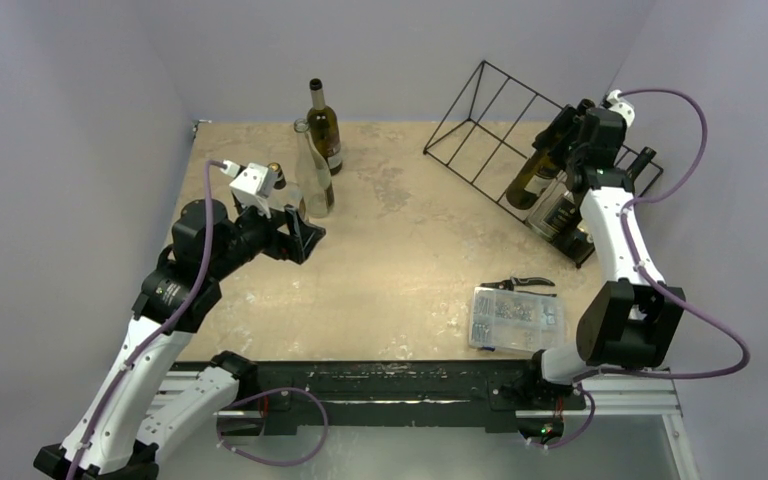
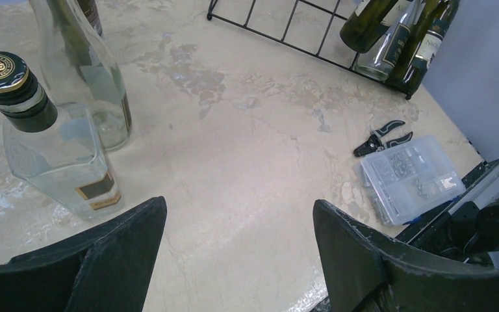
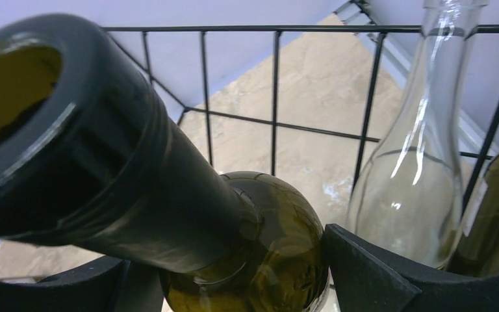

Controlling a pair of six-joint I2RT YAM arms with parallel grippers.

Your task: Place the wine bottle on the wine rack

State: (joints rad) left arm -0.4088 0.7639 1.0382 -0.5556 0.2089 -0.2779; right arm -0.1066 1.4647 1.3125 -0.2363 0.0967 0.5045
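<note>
Left jaws wide, empty | right jaws holding green bottle (image 3: 260,260) at rack | standing wine bottle (image 1: 324,135): likely slick, fragile; grip body

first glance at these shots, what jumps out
The black wine rack at the far right of the table holds a few bottles, and the right gripper holds a dark green bottle there. On the left side, a dark wine bottle, a tall clear bottle and a squat black-capped bottle stand together just ahead of the open left gripper.
</note>
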